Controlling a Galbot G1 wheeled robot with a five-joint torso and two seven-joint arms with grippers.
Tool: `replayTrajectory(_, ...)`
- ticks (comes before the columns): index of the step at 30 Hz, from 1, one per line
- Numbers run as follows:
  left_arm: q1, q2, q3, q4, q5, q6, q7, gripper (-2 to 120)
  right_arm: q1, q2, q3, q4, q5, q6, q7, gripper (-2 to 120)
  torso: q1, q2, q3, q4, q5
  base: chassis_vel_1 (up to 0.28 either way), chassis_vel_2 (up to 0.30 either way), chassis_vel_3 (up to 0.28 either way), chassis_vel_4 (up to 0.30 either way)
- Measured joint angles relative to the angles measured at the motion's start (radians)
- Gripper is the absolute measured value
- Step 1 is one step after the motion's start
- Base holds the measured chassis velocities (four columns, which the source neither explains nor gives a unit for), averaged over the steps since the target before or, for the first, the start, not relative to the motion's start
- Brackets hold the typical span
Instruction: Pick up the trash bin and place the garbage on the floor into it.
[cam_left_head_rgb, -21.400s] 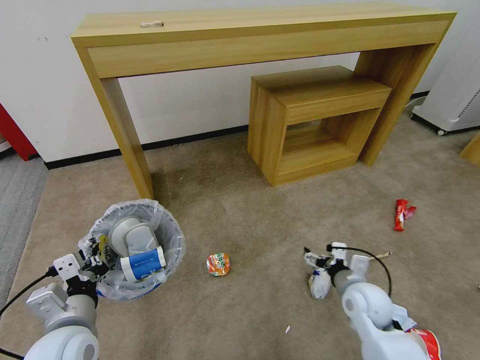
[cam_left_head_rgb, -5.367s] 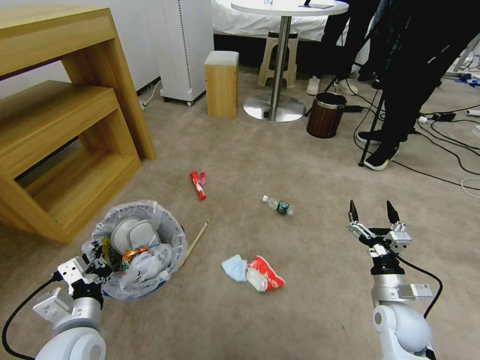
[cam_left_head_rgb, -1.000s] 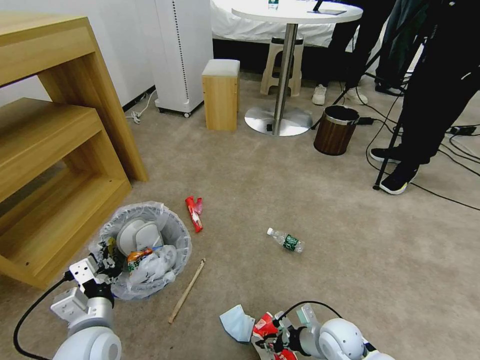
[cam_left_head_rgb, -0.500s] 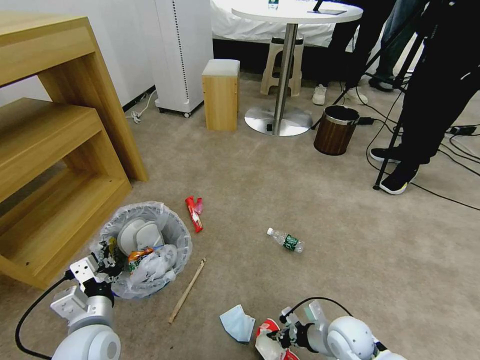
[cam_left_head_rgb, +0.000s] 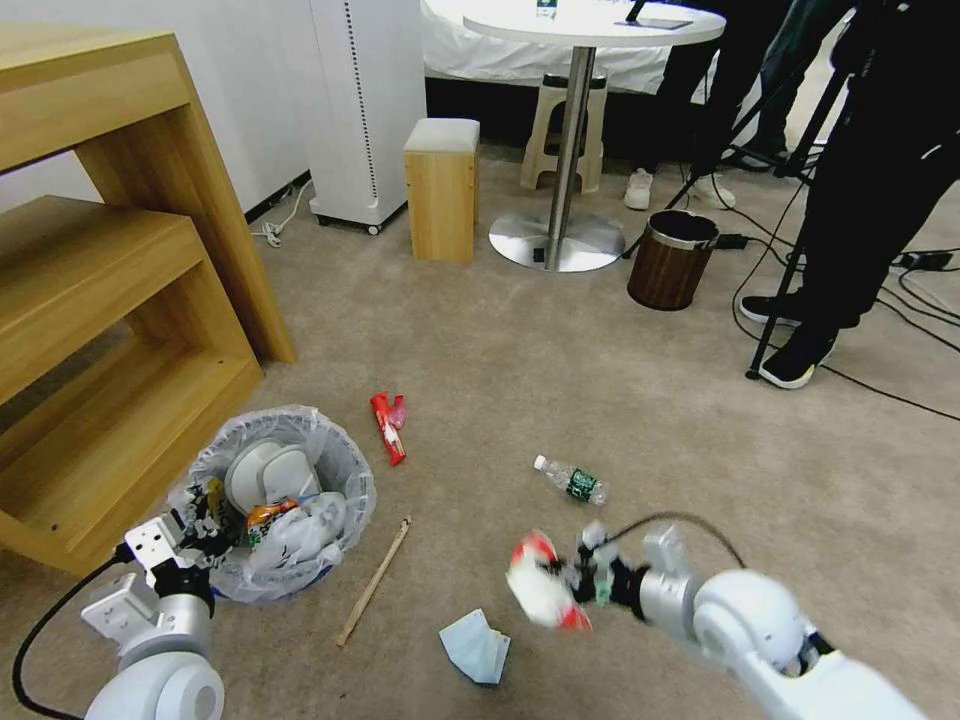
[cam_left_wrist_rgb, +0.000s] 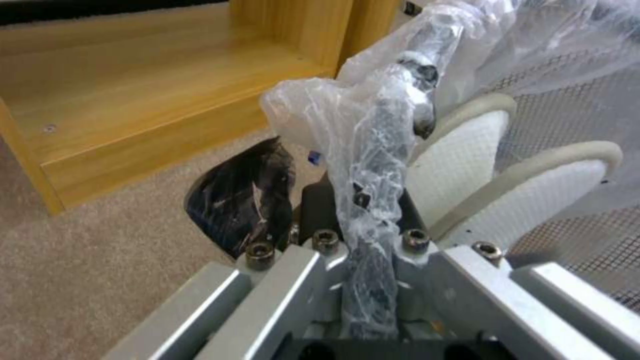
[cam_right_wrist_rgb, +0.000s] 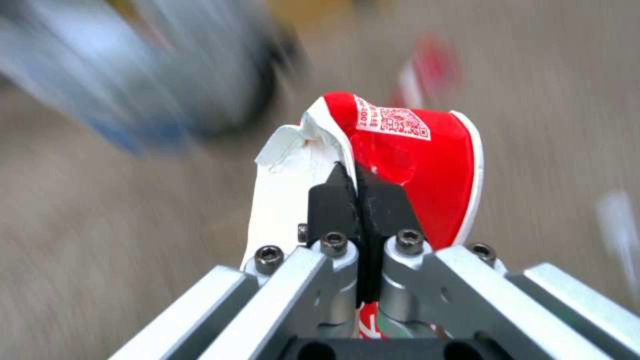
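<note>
Beige carpet floor (cam_left_head_rgb: 620, 380) across the whole scene, with a wooden shelf unit (cam_left_head_rgb: 100, 300) at the left edge. Near that unit, the trash bin (cam_left_head_rgb: 275, 515) with its crinkled clear liner, holding white slippers (cam_left_head_rgb: 262, 472) and crumpled wrappers. Clamped on the bin's lined rim, the left gripper (cam_left_head_rgb: 205, 515), jaws closed over the plastic (cam_left_wrist_rgb: 377, 165), seen close in the left wrist view beside a slipper (cam_left_wrist_rgb: 533, 190). To the right of the bin and above the carpet, the right gripper (cam_left_head_rgb: 580, 585), fingers pressed together on a crushed red and white carton (cam_left_head_rgb: 538, 592); same pinch in the right wrist view, black fingertips (cam_right_wrist_rgb: 363, 200) tight on the carton (cam_right_wrist_rgb: 413, 165). Just beside the bin, a wooden stick (cam_left_head_rgb: 375, 580) flat on the carpet. Below the carton, a blue mask (cam_left_head_rgb: 475, 645). Farther out, a clear bottle (cam_left_head_rgb: 570, 482) lying on its side. Beyond the bin, a red wrapper (cam_left_head_rgb: 388, 427), apart from the others.
</note>
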Motion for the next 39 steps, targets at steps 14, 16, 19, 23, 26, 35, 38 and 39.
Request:
replayTrajectory(14,0.009,-0.005,0.031,-0.001,0.026,-0.002,0.006,1,0.138,0.061,0.034,-0.039,0.280,0.605,-0.484,0,0.000,0.000,0.000,0.0000,0.0000,0.000,0.000,0.000,0.000)
replayTrajectory(16,0.016,-0.008,0.041,-0.013,0.037,-0.002,0.006,1,0.193,0.109,-0.003,-0.076,0.337,0.630,-0.461,0,0.000,0.000,0.000,-0.0001,-0.0001,0.000,0.000,0.000,0.000)
replayTrajectory(19,0.024,-0.010,0.047,-0.022,0.045,-0.003,0.008,1,0.270,0.192,-0.060,-0.120,0.376,0.653,-0.418,0,0.000,0.000,0.000,0.0000,0.0000,0.000,0.000,0.000,0.000)
replayTrajectory(23,0.034,-0.014,0.052,-0.032,0.054,-0.007,0.010,1,0.388,0.310,-0.157,-0.205,0.418,0.688,-0.370,0,0.000,0.000,0.000,0.0003,-0.0003,0.000,0.000,0.000,0.000)
replayTrajectory(26,0.039,-0.018,0.053,-0.044,0.058,-0.009,0.011,1,0.484,0.368,-0.239,-0.303,0.435,0.712,-0.355,0,0.000,0.000,0.000,0.0001,-0.0003,0.000,0.000,0.000,0.000)
replayTrajectory(35,0.043,-0.030,0.067,-0.071,0.067,-0.010,0.018,1,0.612,0.426,-0.367,-0.494,0.429,0.768,-0.359,0,0.000,0.000,0.000,0.0000,-0.0002,0.000,0.000,0.000,0.000)
replayTrajectory(38,0.052,-0.037,0.089,-0.080,0.071,-0.009,0.021,1,0.616,0.438,-0.406,-0.513,0.426,0.781,-0.372,0,0.000,0.000,0.000,0.0000,-0.0001,0.000,0.000,0.000,0.000)
replayTrajectory(39,0.052,-0.037,0.089,-0.080,0.071,-0.009,0.021,1,0.616,0.438,-0.406,-0.513,0.426,0.781,-0.372,0,0.000,0.000,0.000,0.0000,-0.0001,0.000,0.000,0.000,0.000)
